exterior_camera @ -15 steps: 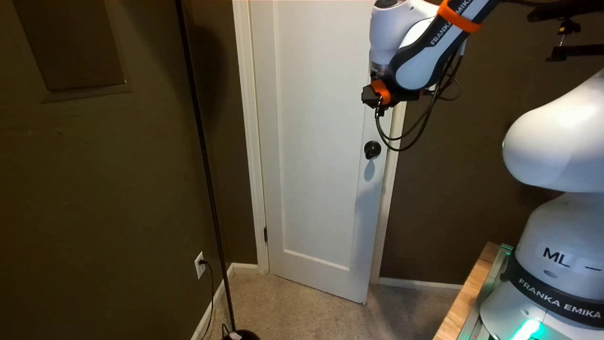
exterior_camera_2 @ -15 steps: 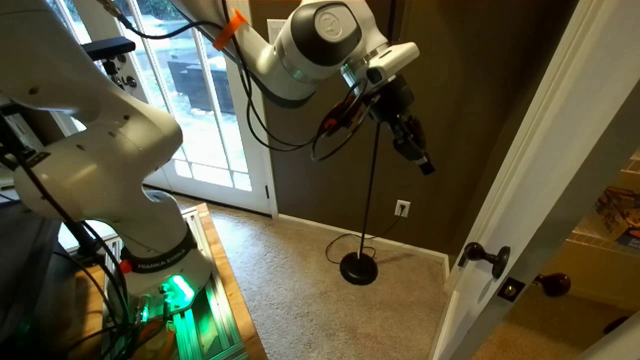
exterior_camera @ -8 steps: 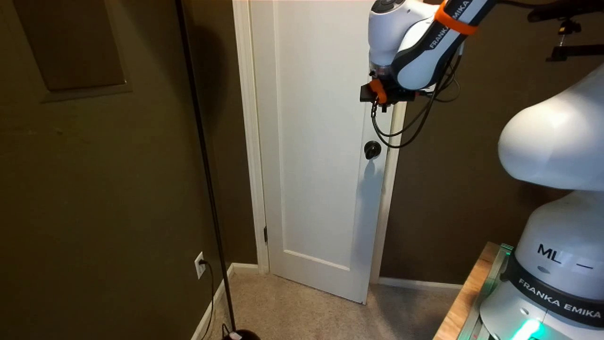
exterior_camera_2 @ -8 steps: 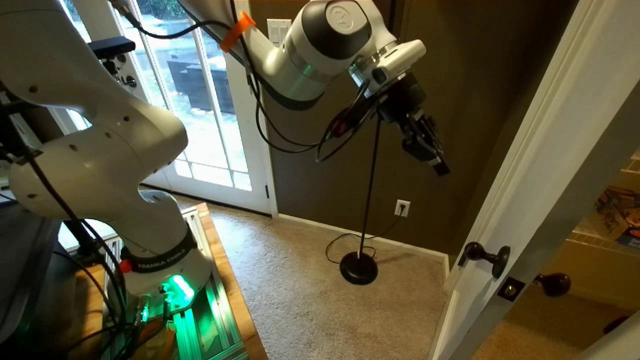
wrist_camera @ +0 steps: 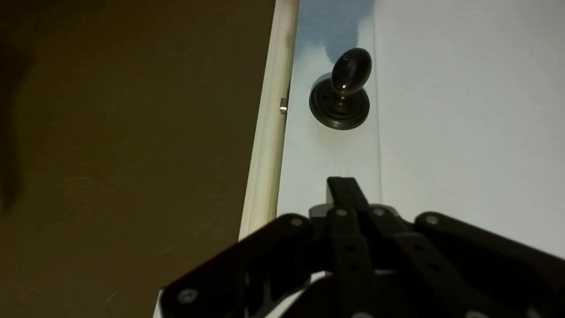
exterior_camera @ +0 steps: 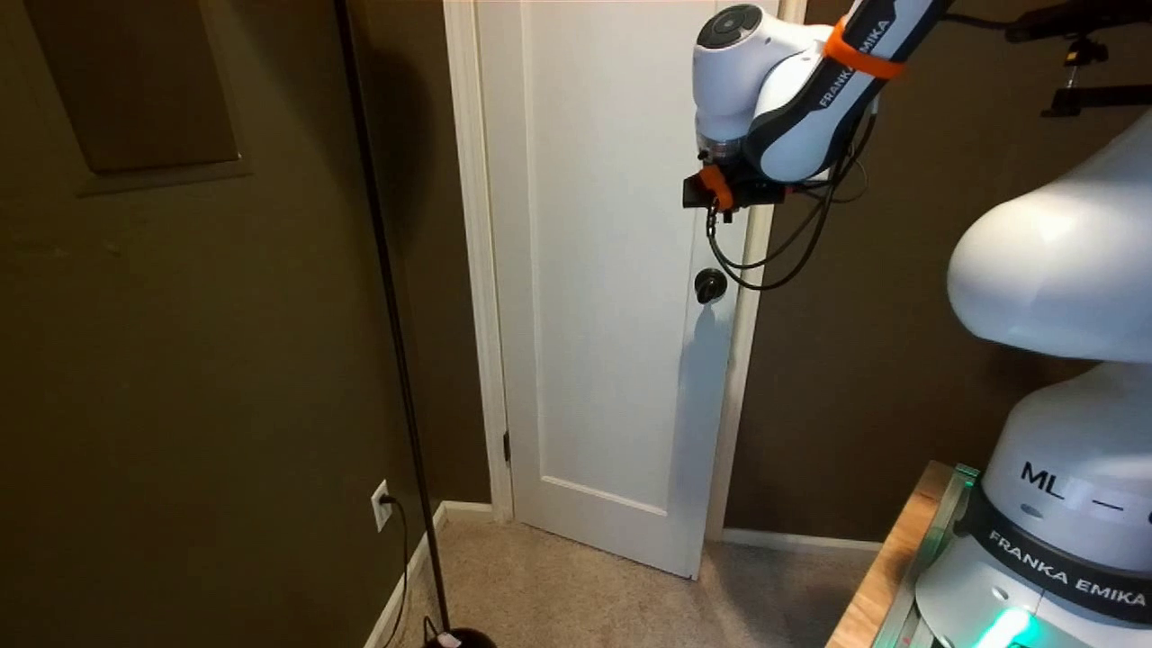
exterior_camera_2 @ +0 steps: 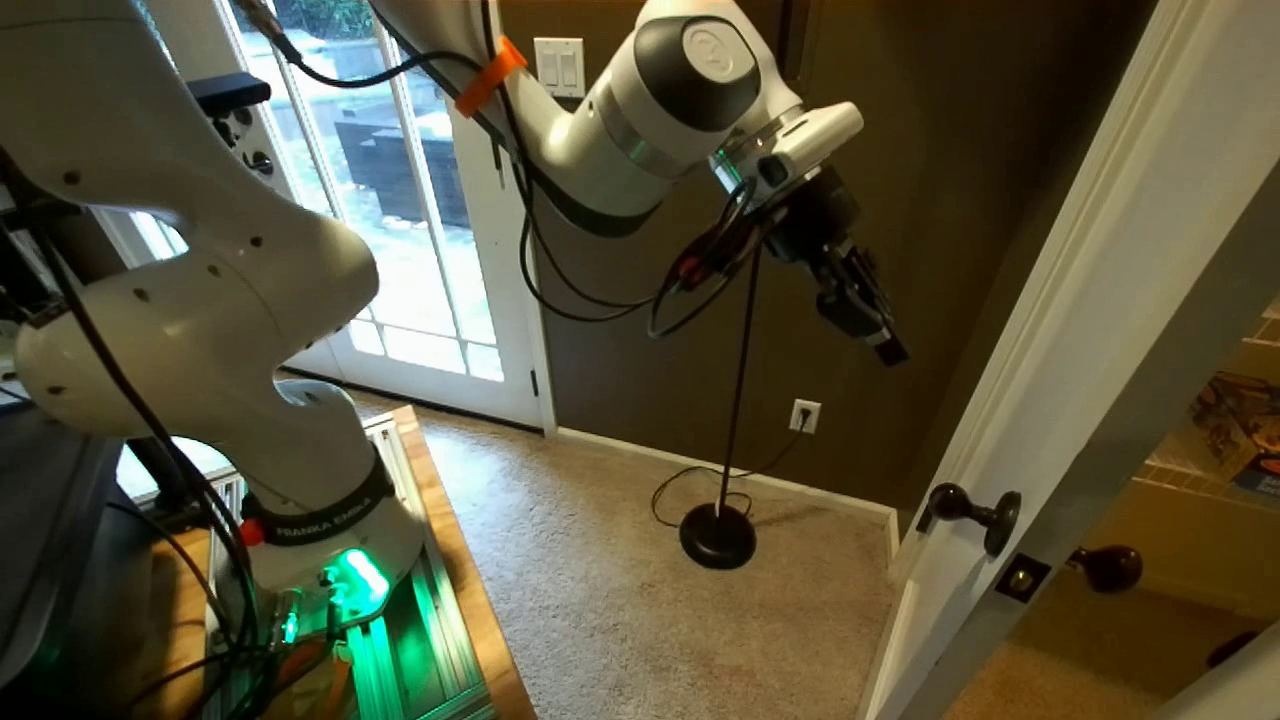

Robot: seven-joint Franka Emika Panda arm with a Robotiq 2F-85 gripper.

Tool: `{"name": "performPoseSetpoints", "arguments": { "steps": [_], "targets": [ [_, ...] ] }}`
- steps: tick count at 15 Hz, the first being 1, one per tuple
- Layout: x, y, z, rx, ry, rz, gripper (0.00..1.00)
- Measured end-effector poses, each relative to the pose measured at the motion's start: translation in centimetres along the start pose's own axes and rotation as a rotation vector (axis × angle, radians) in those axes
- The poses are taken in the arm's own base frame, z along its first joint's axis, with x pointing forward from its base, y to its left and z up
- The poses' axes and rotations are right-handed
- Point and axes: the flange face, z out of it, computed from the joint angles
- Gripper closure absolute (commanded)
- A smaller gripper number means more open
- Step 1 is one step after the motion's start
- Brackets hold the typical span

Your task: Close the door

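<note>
The white door (exterior_camera: 607,270) stands ajar in both exterior views; its edge and latch plate (exterior_camera_2: 1022,578) show, with a lit space behind. Its dark knob (exterior_camera: 710,286) is at mid-height and also shows in the wrist view (wrist_camera: 352,70), which looks upside down. The brass latch (wrist_camera: 283,106) shows beside the white frame trim. My gripper (exterior_camera_2: 892,350) is shut and empty, its fingertips (wrist_camera: 348,183) together. It points toward the door's knob side, higher than the knob, and looks apart from the door. In an exterior view its fingers are hidden behind the wrist.
A black floor lamp pole (exterior_camera_2: 740,380) rises from a round base (exterior_camera_2: 717,536) on the carpet. A dark brown wall (exterior_camera: 225,360) adjoins the door. The robot stands on a wooden table (exterior_camera_2: 465,580). Shelves with a box (exterior_camera_2: 1235,430) show behind the door.
The arm has moved a little toward the door over the last second, and has dropped slightly in the last half second. The gripper stays shut. The door has not visibly moved.
</note>
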Motion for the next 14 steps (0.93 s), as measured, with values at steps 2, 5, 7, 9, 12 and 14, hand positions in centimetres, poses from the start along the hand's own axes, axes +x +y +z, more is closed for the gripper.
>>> {"name": "performPoseSetpoints", "arguments": {
  "steps": [2, 5, 7, 9, 12, 14],
  "targets": [
    [0.1, -0.5, 1.1, -0.009, 0.020, -0.008, 0.99],
    [0.1, -1.3, 3.3, -0.045, 0.044, -0.008, 1.00],
    [-0.1, -2.1, 4.9, -0.071, 0.055, 0.000, 1.00],
    [-0.4, -2.7, 6.7, -0.097, 0.060, 0.006, 1.00],
    [-0.9, -4.1, 9.9, -0.115, 0.052, 0.015, 1.00],
    [-0.9, -4.9, 11.8, -0.126, 0.055, 0.019, 1.00]
  ]
}}
